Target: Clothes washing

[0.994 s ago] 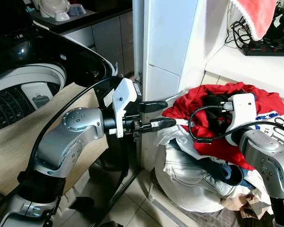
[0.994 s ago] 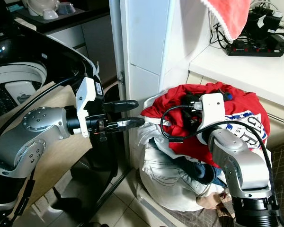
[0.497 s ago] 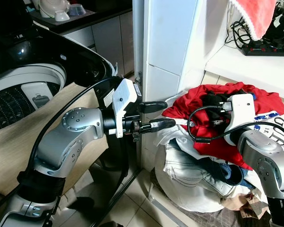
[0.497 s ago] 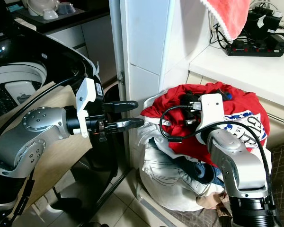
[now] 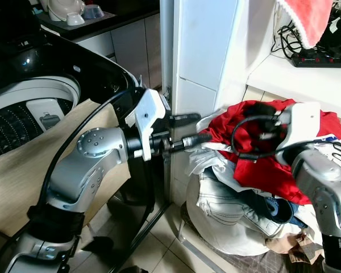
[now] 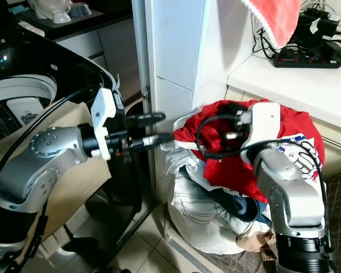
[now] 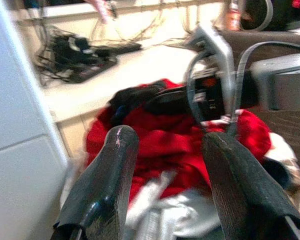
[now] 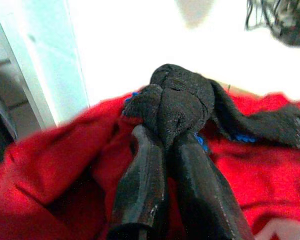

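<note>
A laundry pile of red, white and denim clothes sits heaped on a plaid-covered surface beside a white pillar. On top of the pile, the right hand is pinched closed on a black garment lying on the red cloth. The left hand hovers near the pile's edge, fingers spread apart and empty. An open washing machine stands to the left.

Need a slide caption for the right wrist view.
Right claw shut on a black sock above the red shirt.
</note>
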Controlling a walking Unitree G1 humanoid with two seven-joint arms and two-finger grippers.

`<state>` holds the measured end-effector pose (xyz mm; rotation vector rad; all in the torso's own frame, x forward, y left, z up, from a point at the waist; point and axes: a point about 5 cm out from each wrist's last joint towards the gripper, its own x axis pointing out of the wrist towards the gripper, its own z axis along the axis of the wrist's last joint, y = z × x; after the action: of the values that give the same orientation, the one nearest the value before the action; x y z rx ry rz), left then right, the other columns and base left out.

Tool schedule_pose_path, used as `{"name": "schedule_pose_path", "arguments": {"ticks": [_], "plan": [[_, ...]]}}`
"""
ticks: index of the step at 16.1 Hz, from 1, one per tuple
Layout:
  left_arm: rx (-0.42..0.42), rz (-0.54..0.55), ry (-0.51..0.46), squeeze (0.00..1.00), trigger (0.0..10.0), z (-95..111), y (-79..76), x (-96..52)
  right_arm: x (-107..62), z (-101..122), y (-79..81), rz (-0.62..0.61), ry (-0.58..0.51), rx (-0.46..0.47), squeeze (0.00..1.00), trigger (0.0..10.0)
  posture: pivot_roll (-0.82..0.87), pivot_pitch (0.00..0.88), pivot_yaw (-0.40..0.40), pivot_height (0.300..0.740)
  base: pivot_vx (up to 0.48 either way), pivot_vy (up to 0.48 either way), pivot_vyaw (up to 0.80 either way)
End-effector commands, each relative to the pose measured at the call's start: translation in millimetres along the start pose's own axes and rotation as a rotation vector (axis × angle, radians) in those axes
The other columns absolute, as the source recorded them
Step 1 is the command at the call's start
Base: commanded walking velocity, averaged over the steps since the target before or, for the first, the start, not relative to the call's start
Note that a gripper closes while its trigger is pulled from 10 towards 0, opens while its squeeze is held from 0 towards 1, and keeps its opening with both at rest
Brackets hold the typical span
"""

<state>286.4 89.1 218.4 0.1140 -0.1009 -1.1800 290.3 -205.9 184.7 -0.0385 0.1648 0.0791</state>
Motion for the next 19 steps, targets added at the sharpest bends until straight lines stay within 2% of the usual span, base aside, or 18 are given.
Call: {"name": "schedule_pose_path", "arguments": {"ticks": [1,4,5,6,8,10,13,14,15,16,18,19], "plan": [[0.046,0.054,-0.018,0.00,10.0,8.4,8.5,-0.9,-4.1,17.8,-0.2,0.012,-0.083,-0.006,0.00,0.0,-0.16,0.000,0.040,0.740,0.000,0.000,0.00],[0.071,0.181,-0.107,0.00,10.0,20.6,22.7,1.5,-10.8,41.9,5.9,0.094,-0.184,0.025,0.00,0.0,-0.17,0.000,0.044,0.740,0.000,0.000,0.00],[0.091,0.193,-0.117,0.00,10.0,24.0,24.9,3.0,-15.0,51.5,12.3,0.184,-0.212,0.026,0.00,0.0,-0.17,0.000,0.044,0.740,0.000,0.000,0.00],[0.088,0.192,-0.136,0.00,10.0,26.3,24.9,4.8,-18.7,57.1,15.1,0.246,-0.224,-0.022,0.00,0.0,-0.17,0.000,0.044,0.740,0.000,0.000,0.00],[0.091,0.188,-0.143,0.00,10.0,26.4,23.5,6.7,-21.4,60.6,11.3,0.260,-0.220,-0.099,0.00,0.0,-0.17,0.000,0.045,0.740,0.000,0.000,0.00],[0.100,0.177,-0.147,0.00,10.0,23.1,18.3,10.6,-24.3,64.0,4.7,0.248,-0.239,-0.103,0.00,0.0,-0.17,0.000,0.043,0.740,0.000,0.000,0.00],[0.082,0.161,-0.179,0.00,10.0,25.7,14.4,16.6,-31.5,59.3,7.4,0.335,-0.234,-0.149,0.00,0.0,-0.17,0.000,0.043,0.740,0.000,0.000,0.00],[0.094,0.161,-0.188,0.00,10.0,27.4,13.9,18.7,-33.9,56.9,5.7,0.350,-0.230,-0.159,0.00,0.0,-0.17,0.000,0.043,0.740,0.000,0.000,0.00],[0.146,0.139,-0.171,0.00,10.0,27.9,12.1,22.0,-37.9,54.1,2.5,0.367,-0.229,-0.163,0.00,0.0,-0.17,0.000,0.046,0.740,0.000,0.000,0.00],[0.316,0.078,-0.089,1.00,10.0,21.4,7.3,30.3,-43.8,49.2,-3.1,0.411,-0.235,-0.153,0.00,0.0,-0.17,0.000,0.050,0.740,0.000,0.000,0.00],[0.464,-0.012,-0.020,1.00,10.0,15.0,3.7,40.8,-48.0,45.4,-9.7,0.439,-0.263,-0.153,0.00,0.0,-0.17,0.000,0.055,0.740,0.000,0.000,0.00],[0.492,-0.035,-0.012,1.00,10.0,14.4,3.2,43.1,-48.9,44.8,-11.4,0.445,-0.272,-0.149,0.00,0.0,-0.17,0.000,0.055,0.740,0.000,0.000,0.00]]}}
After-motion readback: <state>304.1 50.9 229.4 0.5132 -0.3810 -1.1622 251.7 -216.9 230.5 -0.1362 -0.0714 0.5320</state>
